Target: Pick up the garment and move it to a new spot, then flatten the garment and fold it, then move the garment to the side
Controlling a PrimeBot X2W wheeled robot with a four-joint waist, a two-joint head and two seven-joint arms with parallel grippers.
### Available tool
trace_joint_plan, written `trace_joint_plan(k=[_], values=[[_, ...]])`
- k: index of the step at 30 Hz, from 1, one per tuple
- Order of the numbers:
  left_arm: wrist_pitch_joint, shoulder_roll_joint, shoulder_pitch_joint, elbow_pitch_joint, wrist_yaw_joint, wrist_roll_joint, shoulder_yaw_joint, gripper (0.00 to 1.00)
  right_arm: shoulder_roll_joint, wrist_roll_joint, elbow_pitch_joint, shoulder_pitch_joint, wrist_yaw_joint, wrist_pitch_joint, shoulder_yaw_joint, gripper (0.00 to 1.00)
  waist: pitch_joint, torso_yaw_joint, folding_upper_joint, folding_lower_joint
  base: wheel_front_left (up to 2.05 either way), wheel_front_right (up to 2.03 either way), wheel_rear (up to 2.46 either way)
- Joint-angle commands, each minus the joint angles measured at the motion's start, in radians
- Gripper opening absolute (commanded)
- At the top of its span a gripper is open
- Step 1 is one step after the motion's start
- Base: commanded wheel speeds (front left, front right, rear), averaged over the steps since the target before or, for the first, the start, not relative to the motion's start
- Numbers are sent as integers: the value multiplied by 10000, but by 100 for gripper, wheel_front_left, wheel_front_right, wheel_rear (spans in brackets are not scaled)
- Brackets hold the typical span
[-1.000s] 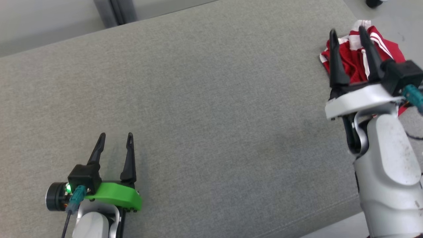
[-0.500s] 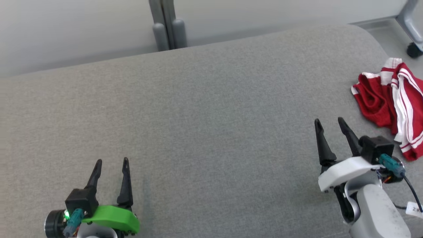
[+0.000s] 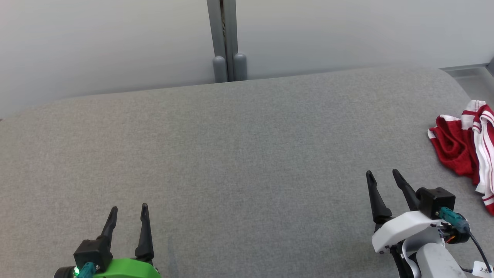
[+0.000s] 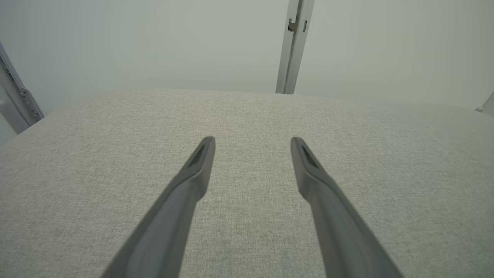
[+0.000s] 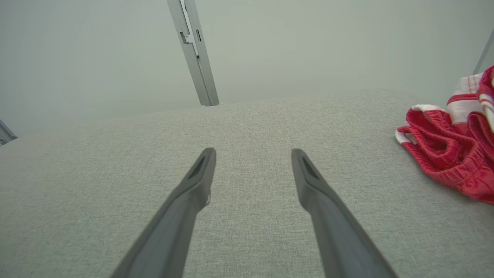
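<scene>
Both spread, my left gripper [image 3: 129, 207] and right gripper [image 3: 382, 172] hover low over the tabletop [image 3: 247, 154]. My right wrist view catches the gathered waistband of the red shorts [image 5: 444, 158].

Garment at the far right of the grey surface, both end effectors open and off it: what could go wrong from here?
1. The garment lies bunched, not flat, near the grey surface's right end; it might slide off.
2. The head view's edge cuts it off, so judging the fold is hard.
</scene>
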Motion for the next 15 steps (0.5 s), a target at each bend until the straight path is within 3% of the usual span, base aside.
trace_joint_plan(k=[1,2,7,15], values=[[1,10,133,-23,17,-187,15,100,-39,63,-19,148,-17,-13,29,100,-37,47,0,1,0,0,0],[0,0,6,-10,-2,-117,-9,0,-2,2,-4,21,0,0,25,0,-30,37,0,1,0,0,0],[20,-54,66,414,-3,-161,-53,0,94,35,384,294,0,35,19,0,-37,44,0,1,0,0,0],[457,-47,-115,344,-31,-1681,140,0,80,1553,168,300,-1,490,-140,0,-33,43,0,1,0,0,0]])
